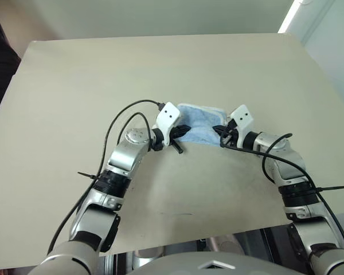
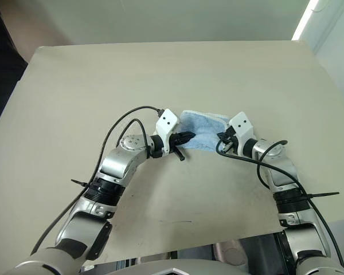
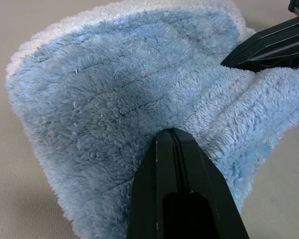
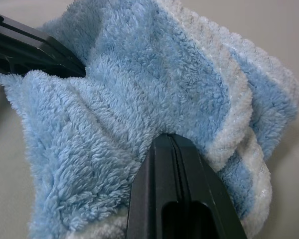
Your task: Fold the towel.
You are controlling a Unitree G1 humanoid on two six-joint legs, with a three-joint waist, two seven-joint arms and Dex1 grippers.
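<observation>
- Left gripper (image 1: 182,131) clamped tight on the towel's left end, fingers pinched together on fleece.
- Right gripper (image 1: 224,135) likewise clamped on the right end.
- Towel (image 1: 202,129), light blue with white edging, bunched between both grippers, mid-table (image 1: 74,103), far part resting on the beige top.

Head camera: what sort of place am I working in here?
Probably an indoor lab or test room. A plain beige table stands by bare pale walls, a ceiling strip light runs along one corner, and the only item out is the towel, pinched by both grippers.
</observation>
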